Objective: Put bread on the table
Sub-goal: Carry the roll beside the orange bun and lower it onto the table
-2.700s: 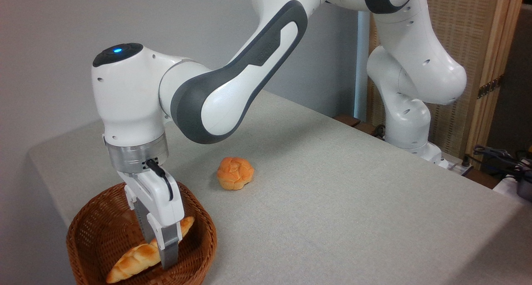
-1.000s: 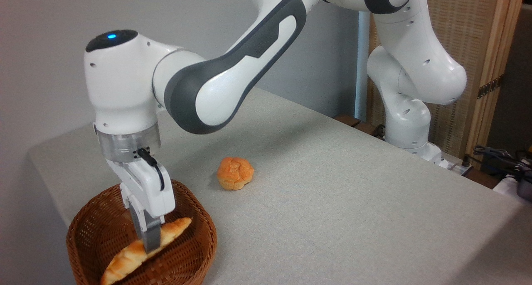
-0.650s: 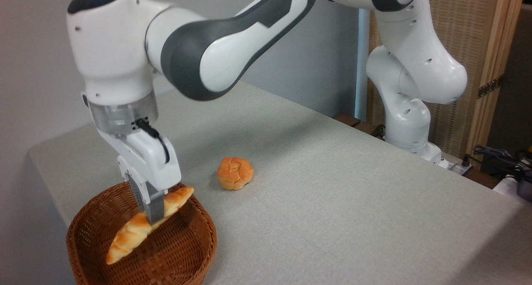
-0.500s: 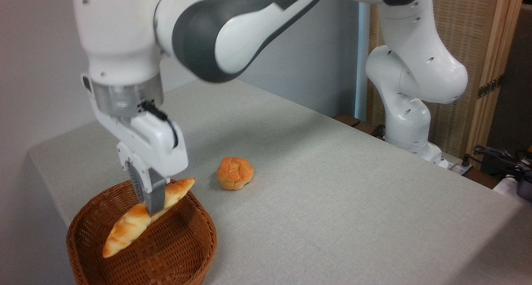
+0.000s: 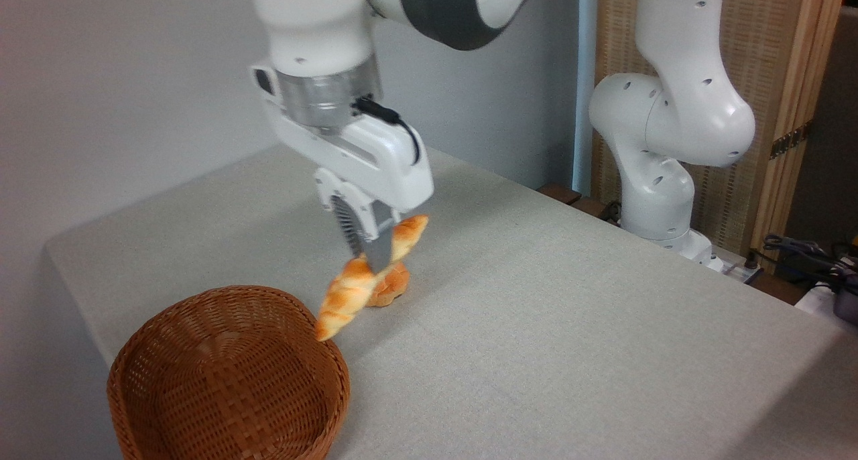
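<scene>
**Bread aloft at centre frame**

Lower left: wicker basket point(image 5: 228, 379) on the table point(image 5: 570, 326). Above, at centre: bread point(image 5: 352, 289) tilted, hanging clear of the cloth, pinched mid-length by gripper point(image 5: 369, 249), lower tip down-left. Behind: round bun point(image 5: 392, 287), partly hidden.

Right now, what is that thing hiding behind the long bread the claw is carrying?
Behind the bread, held slanting in the gripper, a small round orange bun sits on the table. Only its right part shows; the loaf covers the rest.
</scene>
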Robot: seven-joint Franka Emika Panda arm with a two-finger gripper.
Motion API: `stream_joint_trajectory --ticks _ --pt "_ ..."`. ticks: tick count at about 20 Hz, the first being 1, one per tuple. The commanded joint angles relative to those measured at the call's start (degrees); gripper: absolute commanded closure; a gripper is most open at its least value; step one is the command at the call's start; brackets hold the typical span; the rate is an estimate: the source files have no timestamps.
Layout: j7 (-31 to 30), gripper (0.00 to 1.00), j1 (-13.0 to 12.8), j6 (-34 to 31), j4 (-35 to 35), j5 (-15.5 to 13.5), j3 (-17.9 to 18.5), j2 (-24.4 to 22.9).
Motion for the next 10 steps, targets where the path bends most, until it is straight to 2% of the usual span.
stream_joint_trajectory --ticks 1,4,6,7,8,10 --pt "2.7 0.86 -0.8 0.8 -10.1 -0.7 0.7 -6.0" --pt "2.7 0.85 -2.3 1.2 -13.3 -0.8 0.7 -5.8" --pt "3.6 0.78 -3.6 1.9 -14.9 -0.8 0.7 -5.5" --pt "5.2 0.67 -3.6 2.0 -15.3 -0.7 0.7 -5.5" --pt "7.2 0.50 -3.6 2.0 -15.7 -0.7 0.8 -5.4" --pt "11.8 0.45 -3.6 2.0 -16.1 -0.7 2.3 -5.3"
